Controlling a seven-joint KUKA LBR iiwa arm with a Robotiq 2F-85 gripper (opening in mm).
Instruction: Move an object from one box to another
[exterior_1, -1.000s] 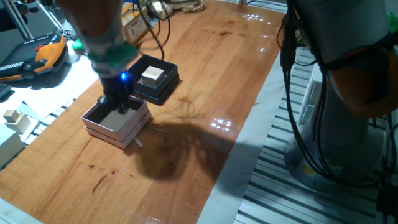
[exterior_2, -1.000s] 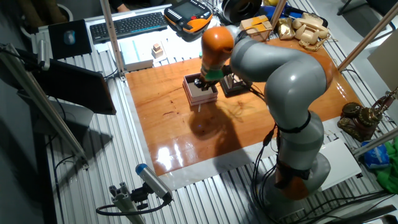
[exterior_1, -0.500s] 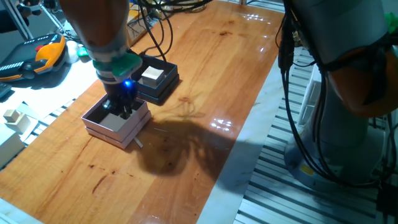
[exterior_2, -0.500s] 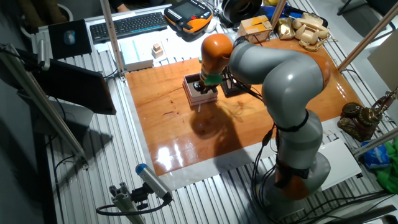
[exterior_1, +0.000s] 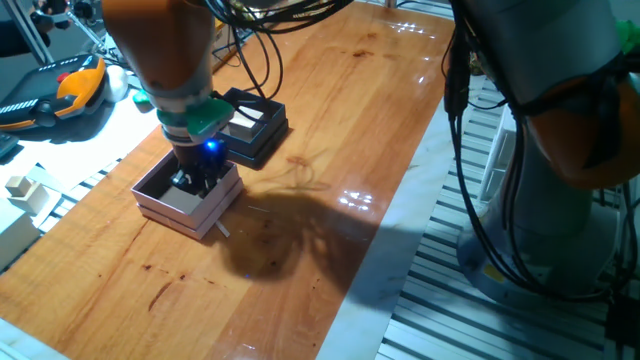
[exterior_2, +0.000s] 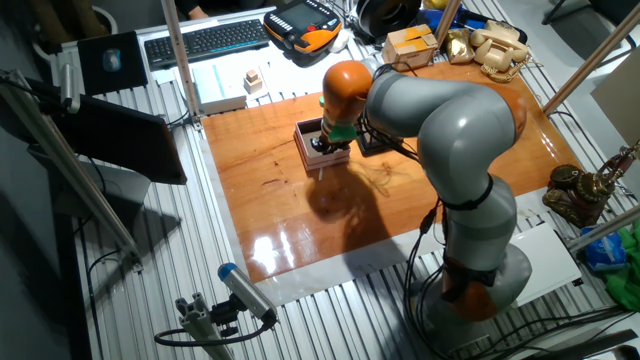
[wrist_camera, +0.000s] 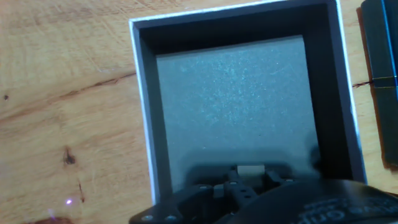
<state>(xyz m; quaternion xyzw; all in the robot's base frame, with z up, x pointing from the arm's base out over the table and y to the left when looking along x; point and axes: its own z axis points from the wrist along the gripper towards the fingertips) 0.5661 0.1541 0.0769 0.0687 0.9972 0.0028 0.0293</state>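
**Pincer lowered into the pink box, cube at its tip**

Pincer (exterior_1: 190, 182) of my arm sits low inside the pale pink box (exterior_1: 153, 200), with a blue light glowing on the wrist just above it. From the hand view I look straight down into this box (wrist_camera: 144, 99): its grey floor fills the middle of the picture, framed by dark walls and a pale rim. At the bottom edge of that view, a small pale block, which I take to be the wooden cube (wrist_camera: 250, 170), shows between the dark parts of the pincer (wrist_camera: 249, 180). It seems to be gripped there, though most of it is hidden, so I cannot tell for certain whether the fingers are closed on it or merely beside it.

The black box (exterior_1: 262, 136) stands just behind the pink one on the wooden worktop (exterior_1: 330, 150), close to it; a pale patch shows inside, partly hidden by the arm. In the other fixed view the grey and orange arm (exterior_2: 440, 110) bends over both boxes near the far side of the worktop (exterior_2: 290, 210). Two pale wooden blocks (exterior_1: 24, 190) rest off to the left, well apart from the boxes.
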